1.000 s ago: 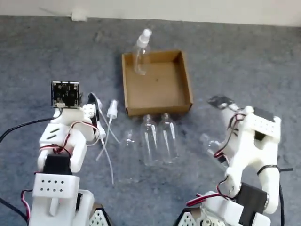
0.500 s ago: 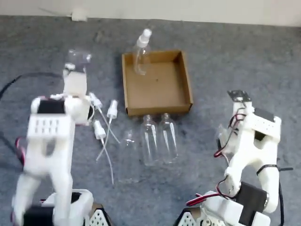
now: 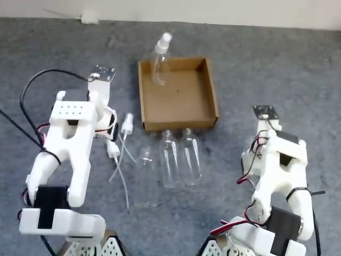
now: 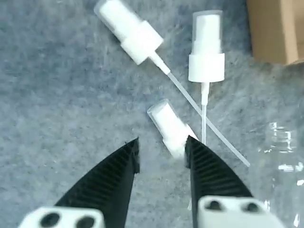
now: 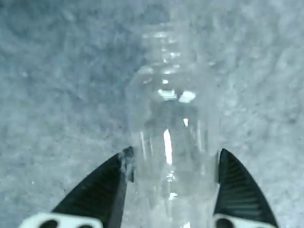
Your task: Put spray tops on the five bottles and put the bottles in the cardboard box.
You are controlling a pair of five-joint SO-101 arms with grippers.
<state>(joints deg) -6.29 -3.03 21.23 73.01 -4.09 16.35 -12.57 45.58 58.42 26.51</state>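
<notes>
Since only one bottle wears a spray top, the job looks barely begun. That capped bottle (image 3: 159, 58) leans over the far left corner of the cardboard box (image 3: 178, 101), its body inside and its head past the rim.

Three open bottles (image 3: 169, 157) lie side by side just in front of the box's near wall, necks towards it, probably parked there so either arm can reach them. The fifth bottle (image 5: 173, 95) lies off the box's near right corner. The right gripper (image 5: 173, 159) straddles its body, with the fingers part open on both sides, not clamped on it.

Loose spray tops (image 4: 206, 52) lie off the box's near left corner with their thin tubes crossing. The left gripper (image 4: 162, 142) hangs over them with its fingers spread and nothing held. One small top (image 4: 171, 128) sits between the tips, close against one finger, so I judge this arm is lined up to pick it.

From above, the left arm covers part of the spray tops and the right arm hides most of the fifth bottle. Whether that bottle rests on the grey tabletop (image 3: 277, 64) or is raised off it cannot be told. The clear plastic makes the open bottles' outlines faint, above all the one farthest left.
</notes>
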